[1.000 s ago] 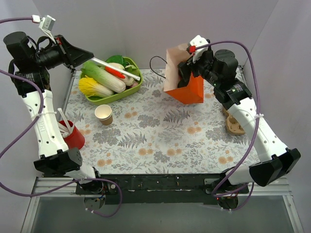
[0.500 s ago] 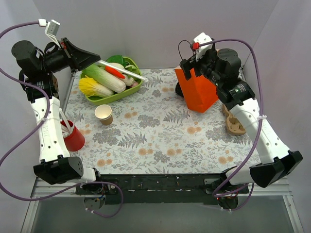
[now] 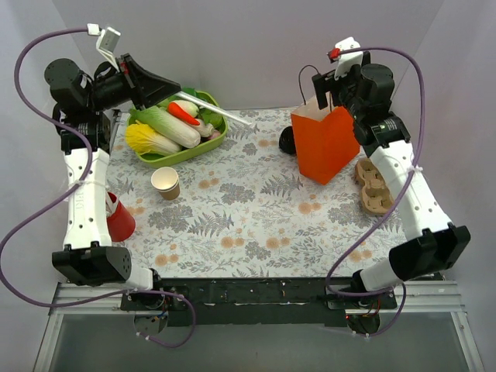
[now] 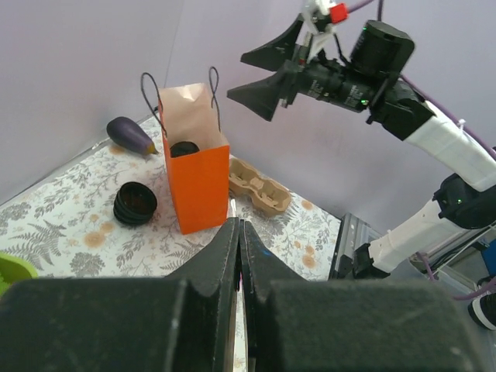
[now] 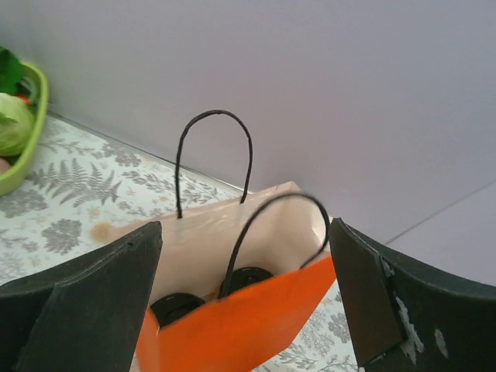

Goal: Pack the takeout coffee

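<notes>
Black-lidded cups [image 5: 248, 280] inside orange bag [image 3: 324, 144]

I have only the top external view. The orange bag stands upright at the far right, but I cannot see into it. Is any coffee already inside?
Observer: Yes. The right wrist view looks down into the orange bag and shows two black lids side by side inside it.
Operator: What is the dark thing at the left edge of the bag?
Observer: In the left wrist view it is a round black ribbed stack, probably spare lids. It sits on the table, apart from the bag.
Operator: Is anything more hidden behind the bag?
Observer: A purple eggplant lies on the table near the back wall.
</notes>
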{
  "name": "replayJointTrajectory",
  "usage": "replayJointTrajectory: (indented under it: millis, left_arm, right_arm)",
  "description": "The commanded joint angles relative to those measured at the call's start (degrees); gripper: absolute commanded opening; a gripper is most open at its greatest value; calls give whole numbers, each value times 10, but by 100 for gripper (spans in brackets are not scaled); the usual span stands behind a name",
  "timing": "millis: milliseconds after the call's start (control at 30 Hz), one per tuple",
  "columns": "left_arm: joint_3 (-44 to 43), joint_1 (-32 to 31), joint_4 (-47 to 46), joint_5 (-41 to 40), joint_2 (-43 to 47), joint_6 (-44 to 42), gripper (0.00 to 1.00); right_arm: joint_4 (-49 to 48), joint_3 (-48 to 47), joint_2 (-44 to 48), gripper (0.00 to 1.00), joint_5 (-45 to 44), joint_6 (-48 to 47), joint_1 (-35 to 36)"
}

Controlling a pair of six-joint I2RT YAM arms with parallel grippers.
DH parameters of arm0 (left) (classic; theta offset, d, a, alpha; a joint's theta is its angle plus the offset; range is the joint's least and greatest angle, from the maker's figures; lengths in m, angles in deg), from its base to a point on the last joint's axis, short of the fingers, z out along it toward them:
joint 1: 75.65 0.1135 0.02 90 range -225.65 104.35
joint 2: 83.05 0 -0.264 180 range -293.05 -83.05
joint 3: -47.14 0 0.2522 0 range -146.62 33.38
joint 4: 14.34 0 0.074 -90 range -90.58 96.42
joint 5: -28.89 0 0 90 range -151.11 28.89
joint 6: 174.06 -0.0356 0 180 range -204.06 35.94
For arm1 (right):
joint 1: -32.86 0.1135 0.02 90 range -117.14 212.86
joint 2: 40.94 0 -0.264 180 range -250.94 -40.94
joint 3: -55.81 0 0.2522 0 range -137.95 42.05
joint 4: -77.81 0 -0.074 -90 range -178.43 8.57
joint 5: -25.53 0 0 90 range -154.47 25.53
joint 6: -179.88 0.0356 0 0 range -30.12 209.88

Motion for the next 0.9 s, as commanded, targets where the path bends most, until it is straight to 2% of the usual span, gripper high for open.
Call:
replayJointTrajectory:
  millis: [0,200,367,467,633,767,867]
  left_arm:
    - [-34,-44,-41,-49,-35,-14,0]
    - [-68,-145,-69,-93,-100,-40,0]
    - [-116,-225,-68,-98,-154,-49,0]
    - [-123,-241,-61,-94,-172,-49,0]
    - [-96,-241,-7,-122,-141,-116,0]
    - [-66,-240,43,-140,-105,-162,0]
    - [-47,-240,84,-154,-75,-195,0]
  right_arm:
    - [-31,-51,-43,95,12,20,-44]
    - [1,-59,-61,93,10,37,-73]
    - [-6,-22,-28,93,71,32,-87]
    - [20,-43,-16,92,121,-10,-88]
    - [231,-62,-22,85,314,-136,-86]
    - [294,-28,-34,82,307,-212,-82]
    - [302,-14,-44,81,274,-222,-82]
